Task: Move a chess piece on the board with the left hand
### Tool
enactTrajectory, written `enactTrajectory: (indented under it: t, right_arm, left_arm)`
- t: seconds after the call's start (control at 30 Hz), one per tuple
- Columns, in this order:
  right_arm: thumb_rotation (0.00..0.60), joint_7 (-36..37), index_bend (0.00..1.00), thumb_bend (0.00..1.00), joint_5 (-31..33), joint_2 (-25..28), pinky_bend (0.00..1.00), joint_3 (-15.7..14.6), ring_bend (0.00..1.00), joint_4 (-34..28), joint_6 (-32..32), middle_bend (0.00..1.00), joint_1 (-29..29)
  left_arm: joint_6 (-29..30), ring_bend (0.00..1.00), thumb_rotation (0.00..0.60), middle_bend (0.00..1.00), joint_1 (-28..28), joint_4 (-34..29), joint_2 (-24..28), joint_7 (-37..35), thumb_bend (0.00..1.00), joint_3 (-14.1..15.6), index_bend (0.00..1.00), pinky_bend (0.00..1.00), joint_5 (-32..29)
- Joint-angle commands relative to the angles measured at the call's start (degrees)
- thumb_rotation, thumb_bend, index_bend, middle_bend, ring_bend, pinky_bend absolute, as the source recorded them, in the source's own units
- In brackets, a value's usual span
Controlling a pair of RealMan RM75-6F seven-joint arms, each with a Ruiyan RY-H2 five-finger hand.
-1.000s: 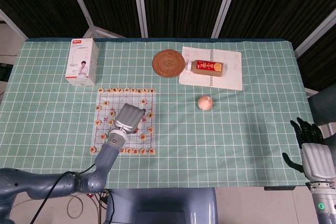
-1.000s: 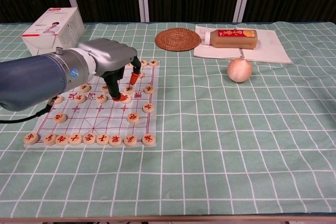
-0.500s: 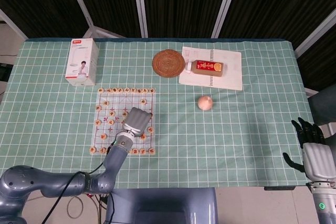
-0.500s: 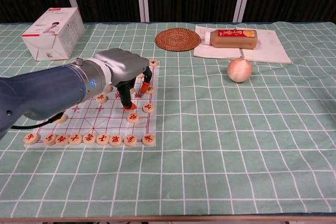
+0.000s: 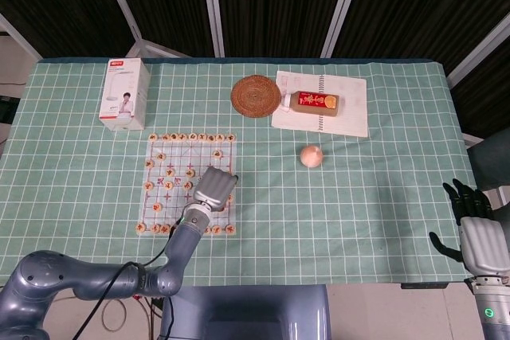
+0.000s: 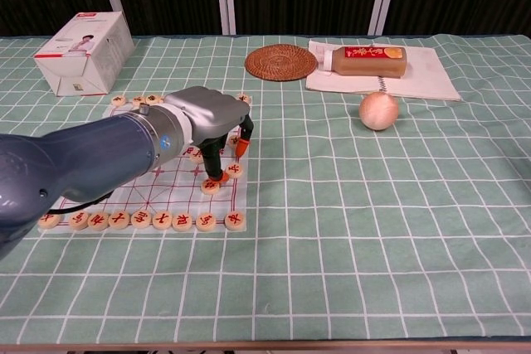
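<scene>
Left robot hand (image 6: 211, 122) over chessboard (image 5: 156, 189) on worktop (image 5: 358, 189), near its right edge.
Fingertips (image 6: 241, 147) curled down at a chess piece (image 6: 211, 186); hold unclear. Right robot hand (image 5: 470, 224) off worktop, far right of chessboard, fingers spread, empty.

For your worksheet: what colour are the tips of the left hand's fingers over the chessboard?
Orange-red tips on dark fingers, clearest in the chest view.

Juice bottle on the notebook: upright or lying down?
Lying down. The bottle rests on its side across the notebook, its label facing up in the head view.
</scene>
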Motion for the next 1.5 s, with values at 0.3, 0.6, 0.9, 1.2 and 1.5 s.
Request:
enactTrajectory:
  t: [0.3, 0.6, 0.9, 1.2, 1.5]
  right_arm:
    - [0.6, 0.29, 0.0, 0.34, 0.22, 0.14, 0.0, 0.05, 0.0, -0.17, -0.12, 0.0, -0.02]
    - [0.6, 0.45, 0.0, 0.34, 0.28, 0.17, 0.0, 0.06, 0.0, -0.24, -0.15, 0.0, -0.03]
    - [0.6, 0.65, 0.0, 0.34, 0.51, 0.24, 0.0, 0.06, 0.0, -0.45, -0.31, 0.0, -0.05]
    - [0.6, 0.62, 0.0, 0.34, 0.51, 0.28, 0.0, 0.02, 0.0, -0.56, -0.3, 0.0, -0.1]
    - [0.6, 0.92, 0.0, 0.34, 0.74, 0.32, 0.0, 0.11, 0.0, -0.51, -0.51, 0.0, -0.03]
  left_arm:
    - [-0.36, 1.0, 0.6, 1.0, -0.87, 1.23, -0.85, 0.11, 0.24, 0.49, 0.48, 1.0, -1.0]
    - [-0.37, 1.0, 0.6, 1.0, -1.39, 1.8, -1.41, -0.31, 0.24, 0.87, 0.5, 1.0, -1.16]
    - [-0.14, 1.0, 0.6, 1.0, -1.5, 1.85, -1.35, -0.62, 0.28, 1.36, 0.54, 1.0, -1.06]
    - [1.01, 1.0, 0.6, 1.0, -1.44, 1.39, -0.73, -2.81, 0.29, 0.1, 0.55, 1.0, 1.01]
    - [0.47, 1.0, 0.6, 1.0, -2.47, 3.2, -0.1, -2.5, 0.29, -1.32, 0.55, 1.0, -0.11]
